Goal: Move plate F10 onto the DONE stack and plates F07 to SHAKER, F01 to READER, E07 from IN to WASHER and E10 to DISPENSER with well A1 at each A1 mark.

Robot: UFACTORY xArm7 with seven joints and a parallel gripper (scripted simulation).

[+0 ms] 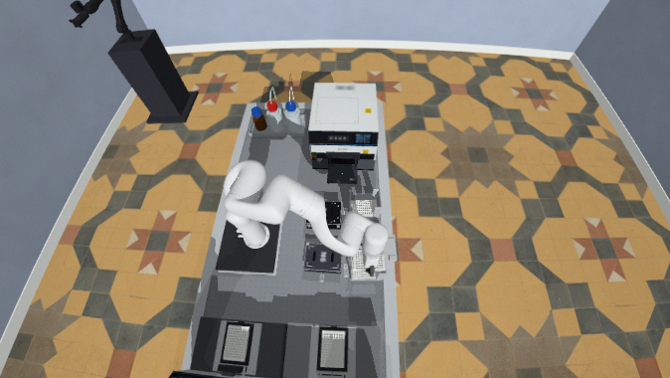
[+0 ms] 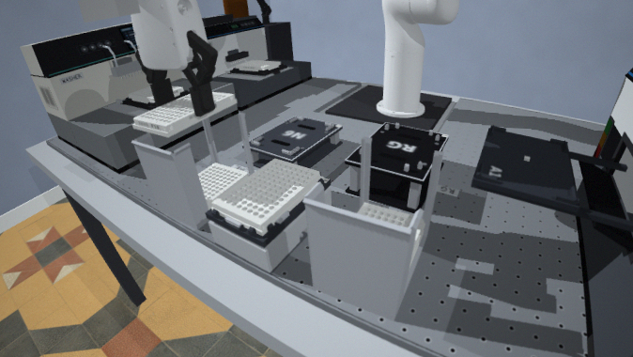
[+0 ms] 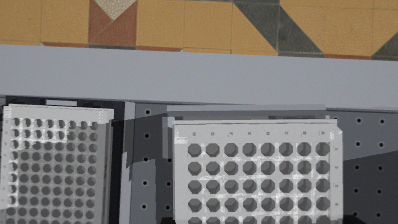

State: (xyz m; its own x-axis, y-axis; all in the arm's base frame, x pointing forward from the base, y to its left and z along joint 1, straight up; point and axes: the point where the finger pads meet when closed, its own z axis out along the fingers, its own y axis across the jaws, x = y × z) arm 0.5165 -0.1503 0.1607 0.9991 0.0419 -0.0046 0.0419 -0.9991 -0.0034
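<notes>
My gripper [image 2: 182, 100] [image 1: 370, 270] is shut on a white well plate [image 2: 169, 115] [image 1: 359, 265] [image 3: 255, 170]; I cannot read its label. It holds the plate level, just above the wall tops of the DONE rack [image 2: 162, 174], where another plate [image 2: 221, 178] lies deep inside. A white plate [image 2: 268, 194] [image 1: 362, 205] [image 3: 50, 165] lies on the SHAKER and looks slightly askew. The DONE rack [image 2: 352, 254] holds a plate [image 2: 385, 213]. The READER nest [image 2: 526, 174] [image 1: 343, 173] is bare. Plates sit on the WASHER [image 1: 236, 343] and the DISPENSER [image 1: 332, 348] [image 2: 258, 66].
Nest N6 [image 2: 293, 136] [image 1: 322, 257] and raised nest RG [image 2: 401, 147] stand empty behind the racks. Thin posts rise from both racks. The arm's base [image 2: 404, 100] is at the back. Bottles [image 1: 272, 113] stand beside the reader. The table edge is close by the racks.
</notes>
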